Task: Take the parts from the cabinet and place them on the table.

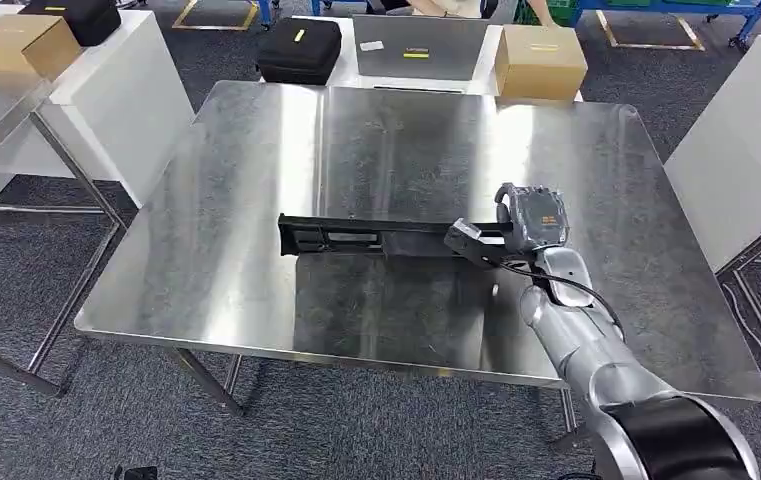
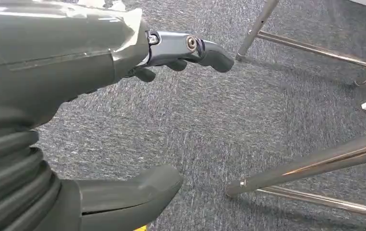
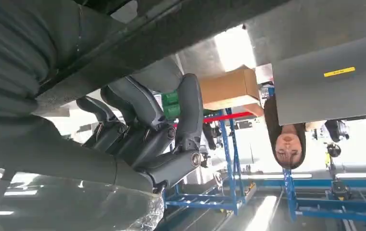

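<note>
Lying flat across the steel tabletop (image 1: 256,200), the long black part (image 1: 356,236) runs left to right, its far end pointing left. The right hand (image 1: 516,228) grips its right end, fingers (image 3: 142,139) curled around it. The left hand (image 2: 123,120) hangs above carpet with fingers apart, holding nothing. Bare steel surrounds the part on all sides.

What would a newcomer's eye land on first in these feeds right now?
The long black part lying across the middle of the steel table, with the right hand gripping its near-right end. Next, the two cardboard boxes on the white tables behind. The left hand hangs over grey carpet, holding nothing.
</note>
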`<state>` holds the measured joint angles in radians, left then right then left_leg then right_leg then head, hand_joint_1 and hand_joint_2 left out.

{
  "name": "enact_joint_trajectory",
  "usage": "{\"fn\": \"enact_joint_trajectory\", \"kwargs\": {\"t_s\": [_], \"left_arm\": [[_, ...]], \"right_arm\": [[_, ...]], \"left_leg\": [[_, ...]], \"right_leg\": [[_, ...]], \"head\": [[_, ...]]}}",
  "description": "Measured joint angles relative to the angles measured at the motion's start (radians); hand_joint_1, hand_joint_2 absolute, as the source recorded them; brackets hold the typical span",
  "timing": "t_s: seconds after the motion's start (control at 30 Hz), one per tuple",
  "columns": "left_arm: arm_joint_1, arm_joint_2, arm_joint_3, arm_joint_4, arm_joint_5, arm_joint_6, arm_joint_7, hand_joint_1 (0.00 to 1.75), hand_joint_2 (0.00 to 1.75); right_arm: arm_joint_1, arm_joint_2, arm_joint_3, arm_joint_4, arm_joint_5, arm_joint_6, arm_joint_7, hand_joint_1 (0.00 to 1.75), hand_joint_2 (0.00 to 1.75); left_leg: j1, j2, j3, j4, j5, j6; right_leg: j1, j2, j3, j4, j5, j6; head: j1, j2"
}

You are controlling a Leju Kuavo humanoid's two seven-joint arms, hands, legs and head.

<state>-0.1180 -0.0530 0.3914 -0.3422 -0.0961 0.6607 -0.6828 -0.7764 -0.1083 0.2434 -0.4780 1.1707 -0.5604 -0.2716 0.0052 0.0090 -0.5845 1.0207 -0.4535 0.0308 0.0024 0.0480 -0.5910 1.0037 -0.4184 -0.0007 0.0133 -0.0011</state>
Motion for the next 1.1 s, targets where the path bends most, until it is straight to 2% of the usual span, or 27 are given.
{"fn": "enact_joint_trajectory", "kwargs": {"t_s": [0.33,0.5,0.67,0.87,0.93,1.1], "left_arm": [[0.001,-0.001,0.000,-0.001,0.003,0.003,0.000,0.00,1.75],[0.005,-0.001,0.000,-0.010,0.004,0.006,0.000,0.00,1.75],[0.018,0.000,0.000,-0.024,0.004,0.012,0.000,0.00,1.75],[0.017,0.000,0.000,-0.034,0.003,0.019,0.000,0.00,1.75],[0.015,0.000,0.000,-0.035,0.003,0.019,0.000,0.00,1.75],[0.015,0.000,0.000,-0.037,0.003,0.019,0.000,0.00,1.75]], "right_arm": [[0.014,0.003,0.006,-0.023,-0.010,0.026,-0.008,1.71,1.75],[0.020,0.003,0.022,-0.039,-0.012,0.087,0.009,1.71,1.75],[0.038,0.003,0.034,-0.063,-0.024,0.097,0.020,1.71,1.75],[0.031,0.002,0.040,-0.094,-0.066,0.203,0.014,1.71,1.75],[0.031,0.002,0.042,-0.100,-0.069,0.212,0.012,1.71,1.75],[0.034,0.001,0.047,-0.108,-0.072,0.215,0.010,1.71,1.75]], "left_leg": [[0.002,0.004,0.004,0.000,-0.001,-0.001],[0.004,0.006,0.007,0.000,-0.002,-0.003],[0.004,0.007,0.011,0.000,-0.006,-0.003],[0.005,0.011,0.008,0.000,-0.005,-0.002],[0.004,0.012,0.007,0.000,-0.004,-0.002],[0.005,0.014,0.006,0.000,-0.004,-0.002]], "right_leg": [[0.002,0.005,0.003,0.000,0.002,-0.003],[0.004,0.006,0.005,0.000,0.002,-0.003],[0.004,0.008,0.009,-0.001,0.000,-0.003],[0.004,0.011,0.005,-0.001,0.003,-0.005],[0.004,0.013,0.003,-0.001,0.005,-0.009],[0.004,0.014,0.002,-0.001,0.005,-0.009]], "head": [[0.000,0.000],[0.000,0.000],[0.000,0.000],[0.000,0.000],[0.000,0.000],[0.000,0.000]]}}
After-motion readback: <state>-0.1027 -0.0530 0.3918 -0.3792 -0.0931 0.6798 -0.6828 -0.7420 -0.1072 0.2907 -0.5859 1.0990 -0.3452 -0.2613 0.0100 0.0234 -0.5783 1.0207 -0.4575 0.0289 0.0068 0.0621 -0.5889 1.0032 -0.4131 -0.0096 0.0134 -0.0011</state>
